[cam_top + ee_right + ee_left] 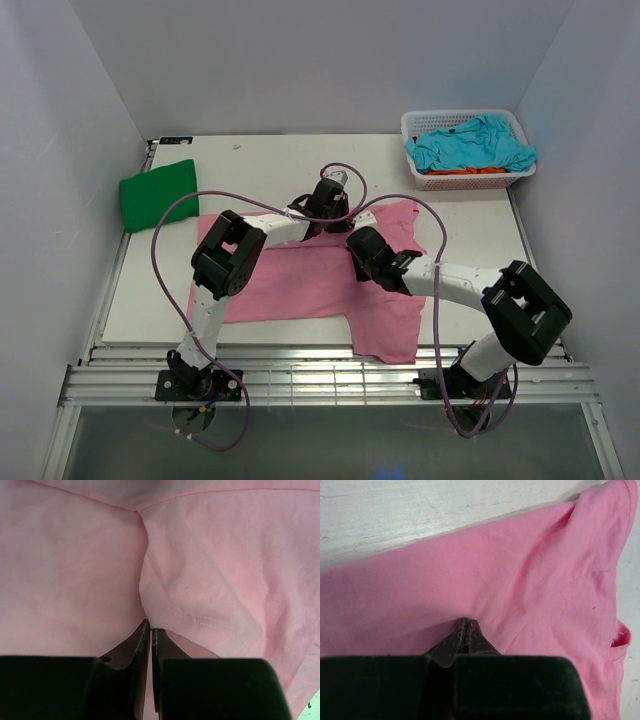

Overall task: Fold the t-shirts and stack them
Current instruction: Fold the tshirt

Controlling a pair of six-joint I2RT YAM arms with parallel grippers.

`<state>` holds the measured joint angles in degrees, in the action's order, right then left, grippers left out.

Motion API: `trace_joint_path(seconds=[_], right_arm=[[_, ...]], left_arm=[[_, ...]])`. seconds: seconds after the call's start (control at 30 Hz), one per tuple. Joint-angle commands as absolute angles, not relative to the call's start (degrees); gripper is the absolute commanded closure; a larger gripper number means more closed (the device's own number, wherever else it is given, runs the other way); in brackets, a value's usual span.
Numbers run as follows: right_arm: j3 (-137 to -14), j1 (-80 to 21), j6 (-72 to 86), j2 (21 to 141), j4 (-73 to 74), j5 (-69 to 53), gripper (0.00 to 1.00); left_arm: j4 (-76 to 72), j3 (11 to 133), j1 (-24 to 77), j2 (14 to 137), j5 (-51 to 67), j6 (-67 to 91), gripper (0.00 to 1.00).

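On the pink shirt (300, 285), the left gripper (465, 626) rests fully closed; the right gripper (150, 628) pinches a fold of it.

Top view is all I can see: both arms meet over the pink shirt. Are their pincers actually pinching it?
Observer: The left wrist view shows the left gripper shut, tips down on the pink t-shirt; no fold shows between them.
Visitor: And the right one?
Observer: The right gripper looks closed on a pink fold; creases run to its tips.
Visitor: Which part of the shirt?
Observer: A stitched seam lies just beside those tips.
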<state>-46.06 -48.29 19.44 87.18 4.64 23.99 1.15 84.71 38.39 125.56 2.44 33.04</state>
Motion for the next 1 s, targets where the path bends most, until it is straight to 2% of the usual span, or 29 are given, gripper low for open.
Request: trace_joint_path(seconds=[0.0,0.17,0.2,0.5,0.6,0.67,0.77,0.97], right_arm=[[-46.85,-48.87,19.34,84.90,3.08,21.01,0.92],[-47.11,-49.04,19.60,86.48,3.60,17.76,0.90],[-47.02,-49.13,19.69,86.83,3.08,16.97,0.86],[-46.23,-49.48,20.57,85.78,-0.09,10.28,0.77],[-46.23,-50.62,20.04,82.64,2.37,12.47,0.72],[-45.79,-50.89,19.69,79.91,2.64,16.60,0.71],[-46.05,-50.19,18.02,75.59,2.55,25.73,0.65],[-51.58,-40.81,13.89,80.06,2.81,24.70,0.69]], left_arm=[[1.05,83.94,38.58,122.69,2.99,33.22,1.00],[1.14,83.94,38.67,122.52,2.99,33.05,1.00],[1.14,83.94,38.58,122.52,2.90,32.96,1.00],[1.14,83.50,38.58,122.08,2.72,32.87,1.00],[1.23,82.88,38.58,121.29,2.20,32.35,1.00],[1.23,82.36,38.58,120.24,0.89,31.29,1.00],[0.97,81.74,38.58,117.17,-3.59,30.06,1.00],[-2.55,82.44,38.58,109.78,-7.29,27.16,0.97]])
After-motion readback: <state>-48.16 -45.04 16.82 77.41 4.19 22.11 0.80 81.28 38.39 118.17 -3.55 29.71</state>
